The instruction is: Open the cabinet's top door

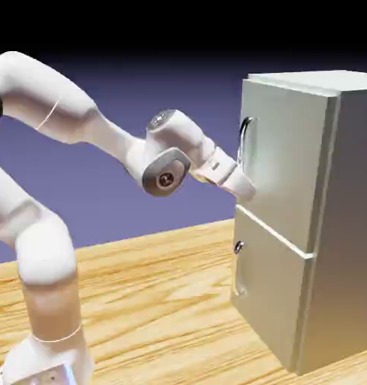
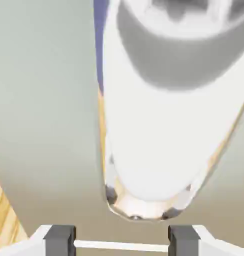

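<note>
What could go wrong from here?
- Missed grip: the end effector is open with no handle between its tips; closing now would probably grab nothing.
- Pushing the top door: the hand is right up at its panel.
- Wrong door: the seam shows between the tips, so drifting low could snag the lower door.

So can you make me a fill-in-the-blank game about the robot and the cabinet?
The robot arm is the colour ____.
The top door of the cabinet is ____, not open.
Counting the top and bottom doors, there are ____ doors.
The end effector is ____, not shut.

Missing words: white; closed; two; open.
</note>
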Controlling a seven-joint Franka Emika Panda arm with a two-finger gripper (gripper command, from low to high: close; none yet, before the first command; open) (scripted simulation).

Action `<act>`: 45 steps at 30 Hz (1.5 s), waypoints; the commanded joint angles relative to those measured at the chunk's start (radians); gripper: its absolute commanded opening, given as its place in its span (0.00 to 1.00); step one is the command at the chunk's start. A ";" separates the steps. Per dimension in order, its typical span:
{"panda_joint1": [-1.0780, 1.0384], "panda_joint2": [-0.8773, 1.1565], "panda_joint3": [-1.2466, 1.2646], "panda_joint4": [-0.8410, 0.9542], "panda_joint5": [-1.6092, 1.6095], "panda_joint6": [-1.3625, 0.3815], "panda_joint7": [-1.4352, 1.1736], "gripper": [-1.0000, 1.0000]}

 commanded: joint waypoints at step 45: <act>-0.370 -0.307 0.418 0.233 1.955 -0.288 -1.725 0.50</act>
